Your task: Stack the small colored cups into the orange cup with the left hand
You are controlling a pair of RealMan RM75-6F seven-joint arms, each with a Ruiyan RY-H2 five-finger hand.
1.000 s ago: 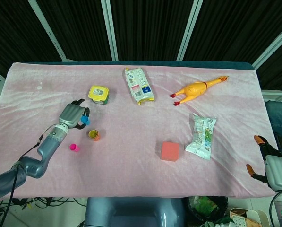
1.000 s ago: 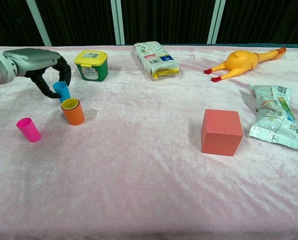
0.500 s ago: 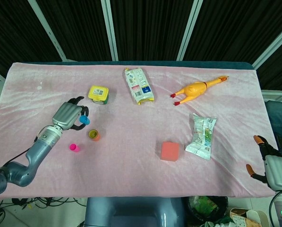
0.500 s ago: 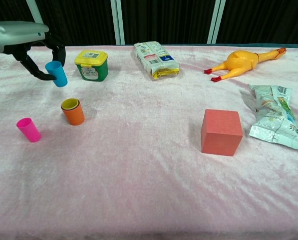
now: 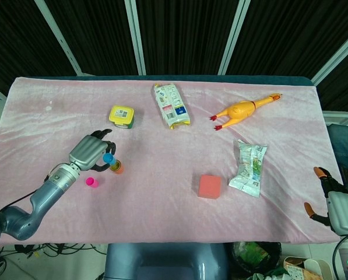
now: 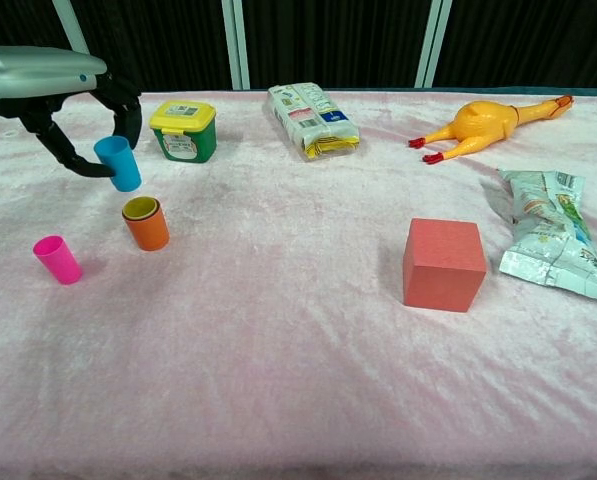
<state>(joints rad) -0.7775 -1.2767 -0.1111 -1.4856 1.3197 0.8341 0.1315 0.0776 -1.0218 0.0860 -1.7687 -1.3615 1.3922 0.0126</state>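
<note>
Over the last second the left hand (image 6: 73,105) has lifted the blue cup (image 6: 119,164) off the pink cloth and carried it toward the orange cup (image 6: 147,228). A second ago that cup stood low beside the orange one, half a second ago it was raised further back, and now it hangs clear of the table, just above and slightly left of the orange cup's mouth. The fingers are clamped on the blue cup's side, and the cup is roughly upright, tilted a little. By my judgement, the carry is nearly done; what is left is centring the cup over the opening and lowering it in.

Going left to right: the pink cup (image 6: 57,259) stands alone on the table, not yet stacked. The orange cup, upright near it, already holds a yellow cup (image 6: 140,208), whose rim shows inside its mouth. Behind them, the green tub (image 6: 184,138) has its yellow lid on, so its contents are hidden.

Far right, the right hand (image 5: 332,201) rests off the table edge in the head view, fingers loosely spread and holding nothing.
</note>
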